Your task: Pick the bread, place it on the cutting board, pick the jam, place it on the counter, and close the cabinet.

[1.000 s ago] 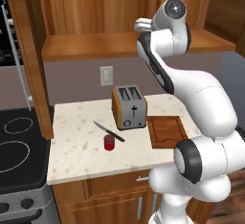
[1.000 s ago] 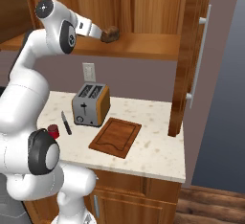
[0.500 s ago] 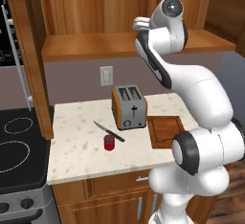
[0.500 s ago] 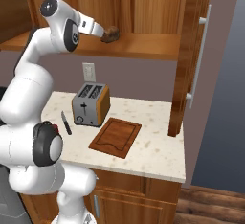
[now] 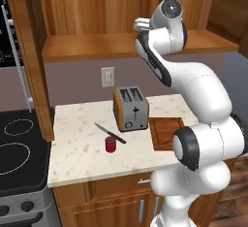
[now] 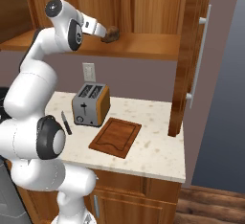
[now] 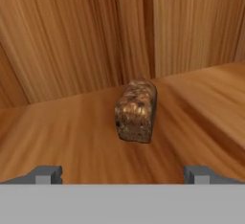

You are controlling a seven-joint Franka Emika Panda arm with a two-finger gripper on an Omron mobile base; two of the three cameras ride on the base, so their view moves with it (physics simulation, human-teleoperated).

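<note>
Medium-brown wooden wall cabinet [image 6: 191, 60] stands open above the pale speckled stone counter [image 5: 82, 148], where the small red jam jar [image 5: 111, 144] already sits. Reddish-brown wooden cutting board [image 6: 115, 136] lies bare; the brown crusty bread chunk [image 7: 136, 110] rests on the cabinet shelf just ahead of the gripper [image 7: 122, 175], jaws wide and empty, so bread and door remain

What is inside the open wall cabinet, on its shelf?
The bread lies on the cabinet shelf, before the open tool. The robot's arm covers part of the shelf in the left base view.
</note>
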